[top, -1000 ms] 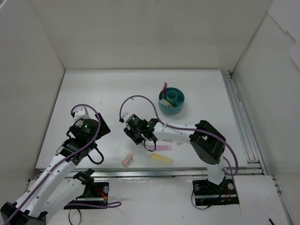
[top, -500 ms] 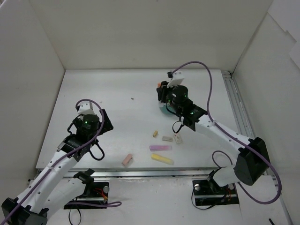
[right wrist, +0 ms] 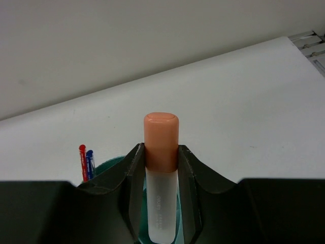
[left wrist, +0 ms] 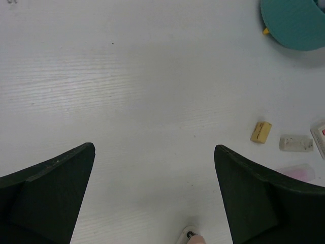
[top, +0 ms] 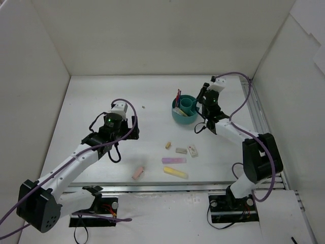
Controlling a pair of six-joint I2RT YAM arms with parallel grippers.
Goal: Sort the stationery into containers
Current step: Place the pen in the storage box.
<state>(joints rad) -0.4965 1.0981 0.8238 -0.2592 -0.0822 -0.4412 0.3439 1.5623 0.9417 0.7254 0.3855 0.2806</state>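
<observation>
My right gripper (right wrist: 161,150) is shut on an orange highlighter (right wrist: 161,127), orange cap up and frosted white body below, held upright over the teal cup (right wrist: 114,165). A red and a blue pen (right wrist: 85,161) stand in the cup. In the top view the cup (top: 185,110) sits at the back right with the right gripper (top: 201,104) at its right rim. My left gripper (top: 131,126) is open and empty over bare table left of centre; it also shows in the left wrist view (left wrist: 155,147).
Loose on the table near the front: a beige eraser (top: 167,145), a grey eraser (top: 181,150), a white eraser (top: 193,150), a purple highlighter (top: 174,160), a yellow highlighter (top: 175,172) and a pink eraser (top: 138,173). White walls enclose the table.
My right arm swung from the table's middle to the cup's right side, carrying the orange highlighter. My left arm reached forward and to the right, toward the centre.
</observation>
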